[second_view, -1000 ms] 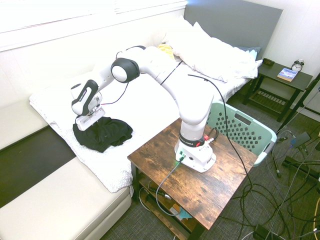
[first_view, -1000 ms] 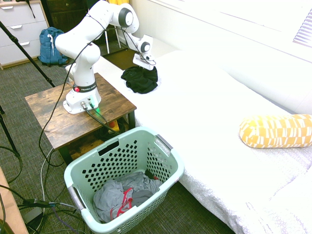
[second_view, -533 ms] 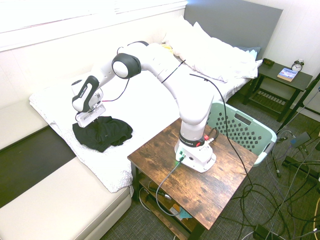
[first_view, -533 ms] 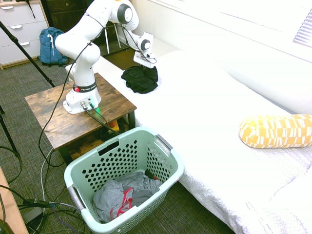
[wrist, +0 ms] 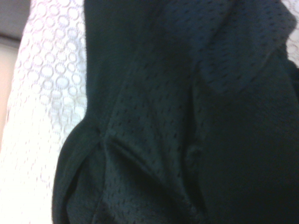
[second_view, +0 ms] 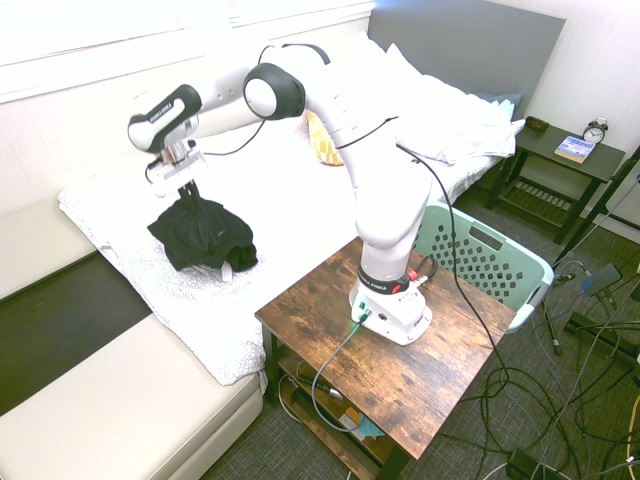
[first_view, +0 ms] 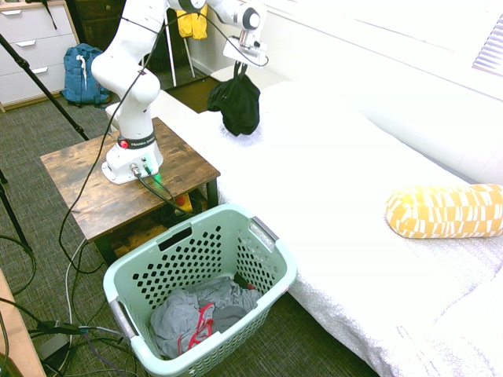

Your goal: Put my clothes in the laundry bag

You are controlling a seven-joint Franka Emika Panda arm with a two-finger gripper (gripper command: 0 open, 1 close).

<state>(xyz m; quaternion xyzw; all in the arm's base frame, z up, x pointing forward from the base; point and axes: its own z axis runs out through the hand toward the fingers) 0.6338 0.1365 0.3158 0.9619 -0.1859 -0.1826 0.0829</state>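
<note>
My black clothes point(first_view: 236, 104) hang in a bunch from my gripper point(first_view: 240, 69), which is shut on their top above the near end of the white bed. In the second exterior view the clothes point(second_view: 203, 233) dangle below the gripper point(second_view: 187, 186), their lower part still touching the bedspread. The wrist view is filled with the clothes' point(wrist: 187, 116) black mesh fabric. The mint-green laundry bag point(first_view: 271, 237) stands on the floor beside the bed and the wooden table, with a grey garment with red trim point(first_view: 196, 314) inside; its rim point(second_view: 500, 238) shows behind the arm's base.
The wooden table point(first_view: 94, 196) bears the arm's base between the clothes and the laundry bag. A yellow patterned pillow point(first_view: 444, 210) lies on the bed point(first_view: 338, 196). A blue backpack point(first_view: 80, 72) leans by the drawers. A nightstand point(second_view: 560, 150) holds a book and clock.
The gripper has finished shutting on the black clothes and risen, pulling them up from a flat heap on the bed into a hanging bunch.
</note>
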